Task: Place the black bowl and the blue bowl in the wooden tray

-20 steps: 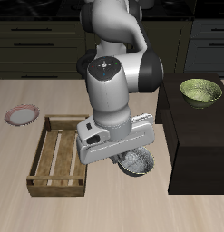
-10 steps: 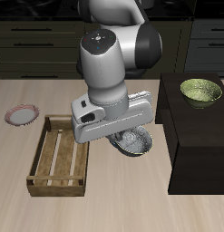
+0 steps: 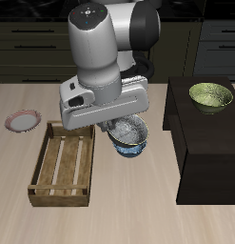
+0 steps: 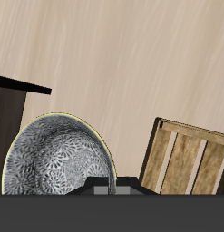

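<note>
Lying flat on the table (image 3: 138,214), a pink-rimmed plate (image 3: 23,121) sits well apart from the other items. The wooden tray (image 3: 52,193) rests nearer the table's front edge, its slatted bottom bare; the wrist view shows one corner of it (image 4: 190,163). Just beside the tray, the gripper (image 3: 115,128) is closed on the rim of the black bowl (image 3: 130,143). The bowl hangs tilted and appears clear of the table, outside the tray. The fingertips are hidden behind the gripper body. The wrist view shows the bowl's mottled inside (image 4: 54,168) directly against the gripper. An olive-green bowl (image 3: 211,95) stands upright on a black cabinet (image 3: 209,143). The blue bowl can only partly be made out.
</note>
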